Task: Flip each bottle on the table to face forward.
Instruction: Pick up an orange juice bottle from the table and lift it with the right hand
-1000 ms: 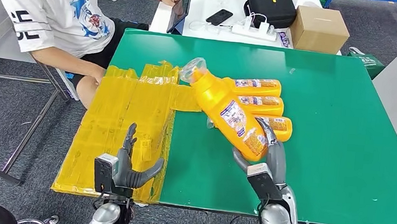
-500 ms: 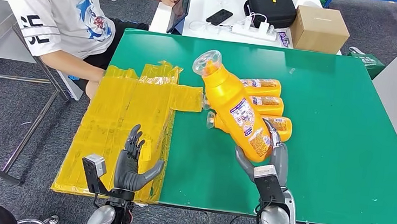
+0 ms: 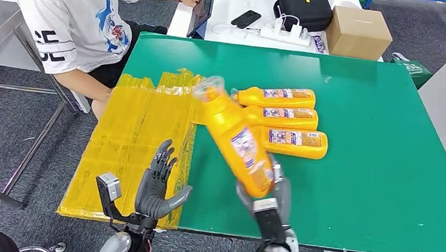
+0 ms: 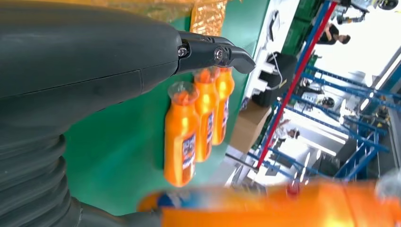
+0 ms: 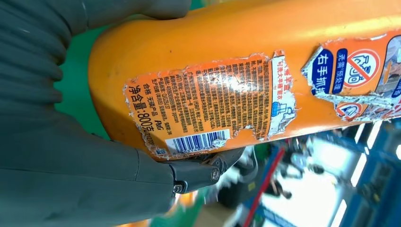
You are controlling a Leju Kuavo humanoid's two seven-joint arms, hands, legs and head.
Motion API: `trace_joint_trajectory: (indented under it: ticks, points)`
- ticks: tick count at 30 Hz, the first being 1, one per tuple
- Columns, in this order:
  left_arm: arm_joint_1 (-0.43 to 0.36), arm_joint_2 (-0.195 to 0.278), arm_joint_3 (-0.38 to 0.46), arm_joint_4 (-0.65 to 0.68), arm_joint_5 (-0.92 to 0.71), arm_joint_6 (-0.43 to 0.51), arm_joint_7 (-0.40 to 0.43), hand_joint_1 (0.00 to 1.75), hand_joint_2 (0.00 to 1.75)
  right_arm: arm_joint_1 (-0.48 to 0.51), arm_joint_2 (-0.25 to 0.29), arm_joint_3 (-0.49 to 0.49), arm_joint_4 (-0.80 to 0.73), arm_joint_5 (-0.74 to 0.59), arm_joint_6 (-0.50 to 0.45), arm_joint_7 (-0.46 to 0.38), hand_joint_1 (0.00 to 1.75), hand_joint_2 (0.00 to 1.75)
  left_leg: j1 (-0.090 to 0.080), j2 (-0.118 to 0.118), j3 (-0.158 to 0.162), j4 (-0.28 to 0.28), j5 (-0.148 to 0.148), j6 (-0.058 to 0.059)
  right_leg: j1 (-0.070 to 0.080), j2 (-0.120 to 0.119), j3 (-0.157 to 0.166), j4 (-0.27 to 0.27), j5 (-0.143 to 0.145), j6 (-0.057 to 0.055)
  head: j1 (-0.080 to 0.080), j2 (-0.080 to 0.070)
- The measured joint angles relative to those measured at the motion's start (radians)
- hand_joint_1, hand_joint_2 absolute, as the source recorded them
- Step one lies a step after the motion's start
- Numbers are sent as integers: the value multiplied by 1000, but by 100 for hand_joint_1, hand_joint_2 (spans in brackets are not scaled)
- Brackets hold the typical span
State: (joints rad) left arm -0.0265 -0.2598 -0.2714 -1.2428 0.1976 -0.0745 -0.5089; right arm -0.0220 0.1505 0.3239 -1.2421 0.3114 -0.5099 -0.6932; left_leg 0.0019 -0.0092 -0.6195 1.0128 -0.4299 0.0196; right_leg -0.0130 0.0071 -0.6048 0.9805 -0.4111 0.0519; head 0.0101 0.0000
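Head view: at the far left a seated person [image 3: 74,21] in a white printed shirt sits beside the green table [image 3: 386,177]. Yellow plastic sheeting [image 3: 134,136] covers the table's left edge. Above its near end the left hand [image 3: 157,184] is raised with fingers spread, holding nothing. To its right the right hand [image 3: 263,193] grips the base of an orange bottle [image 3: 235,136], lifted off the table and tilted, its clear cap toward the sheeting; the right wrist view shows a torn barcode label [image 5: 208,109] on it. Further right, three orange bottles [image 3: 288,116] lie side by side, caps leftward.
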Motion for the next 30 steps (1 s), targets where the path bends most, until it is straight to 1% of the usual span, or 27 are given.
trace_joint_trajectory:
  ticks: [3, 6, 12, 17, 25, 30]
  points:
    - [0, 0, -8, 0, 0, -1, 0, 0, 175, -5, 9, 68, 45, -11, -14, -1, 175, 175, 0, 0, 0, 0, 0, 0, 0, 0, 0, 0, 0, 0, 0, 0]
    - [0, 0, -15, 0, 0, -2, 0, 0, 175, -18, 15, 100, 89, -11, -6, -1, 175, 175, 0, 0, 0, 0, 0, 0, 0, 0, 0, 0, 0, 0, 0, 0]
    - [0, 2, -18, 0, 2, -13, 4, 0, 175, -39, 31, 125, 164, -3, 58, -1, 175, 175, 0, -1, 0, 0, 0, 0, 0, 0, 0, 0, 0, 0, 0, 0]
    - [0, 3, -20, 6, 17, -42, 12, 0, 175, -55, 54, 157, 238, 13, 89, -2, 175, 175, 0, 0, 0, 0, 0, 0, 0, 0, 0, 0, 0, 0, 0, 0]
    - [3, 9, -19, 18, 94, -138, 32, 0, 175, -89, 70, 198, 346, 23, 112, -7, 175, 175, 0, 0, 0, 0, 0, 0, 0, 0, 0, 0, 0, 0, 0, 0]
    - [7, 14, -19, 21, 107, -158, 38, 0, 175, -94, 75, 215, 378, 28, 114, -8, 175, 175, 0, 0, 0, 0, 0, 0, 0, 0, 0, 0, 0, 0, 0, 0]
